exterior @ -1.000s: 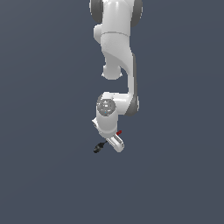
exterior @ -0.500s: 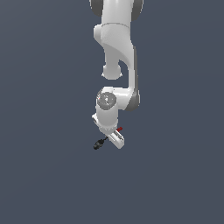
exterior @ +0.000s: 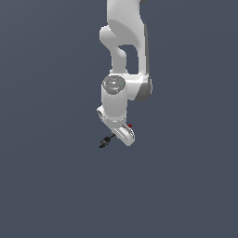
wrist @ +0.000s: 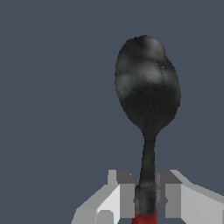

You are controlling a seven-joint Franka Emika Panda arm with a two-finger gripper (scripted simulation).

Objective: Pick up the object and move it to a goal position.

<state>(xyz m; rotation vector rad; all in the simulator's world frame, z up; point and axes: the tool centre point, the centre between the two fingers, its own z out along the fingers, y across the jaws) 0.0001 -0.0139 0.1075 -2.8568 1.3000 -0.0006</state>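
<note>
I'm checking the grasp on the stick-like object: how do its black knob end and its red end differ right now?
The object's black knob end is broad and rounded, sticking out well clear of the gripper; the red end is narrow and sits right at the fingers. In the exterior view the black end pokes out on the exterior view's left, the red end barely shows on the right. Both belong to one slender object clamped between the fingers.

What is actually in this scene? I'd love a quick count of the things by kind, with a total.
Robot arms: 1
Pincers on that arm: 1, its two fingers closed on the stick
Small sticks, red at one end and black with a rounded knob at the other: 1
Total: 3
</note>
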